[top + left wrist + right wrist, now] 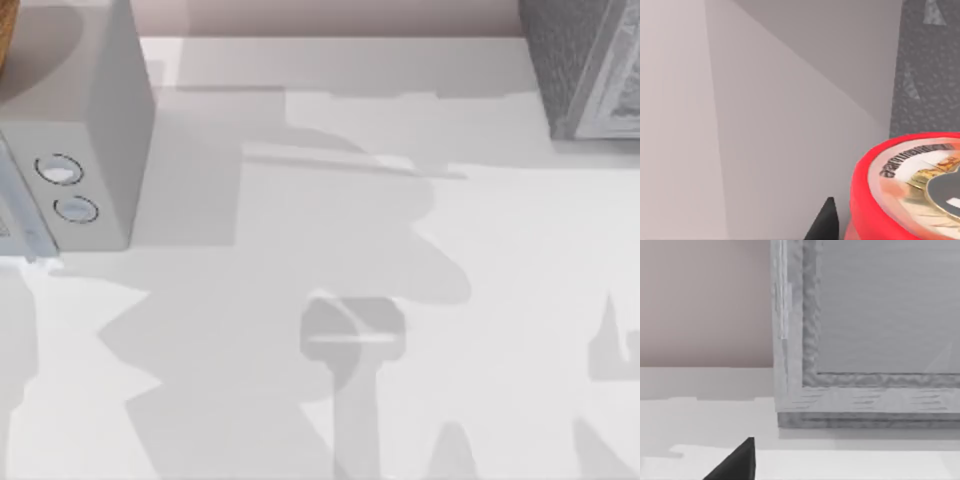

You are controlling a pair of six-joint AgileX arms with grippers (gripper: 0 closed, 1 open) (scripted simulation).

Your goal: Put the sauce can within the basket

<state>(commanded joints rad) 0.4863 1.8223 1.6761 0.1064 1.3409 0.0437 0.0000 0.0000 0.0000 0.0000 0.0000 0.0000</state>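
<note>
Left wrist view: the sauce can (905,192) lies close beside one dark fingertip (824,224), suggesting an approach. Grip on either claw cannot be told. Right wrist view: a grey box (865,340) stands nearby.

sauce can (905,195) cut by frame edge, lower body unseen | left pincer: 1 fingertip (825,225) visible
</note>
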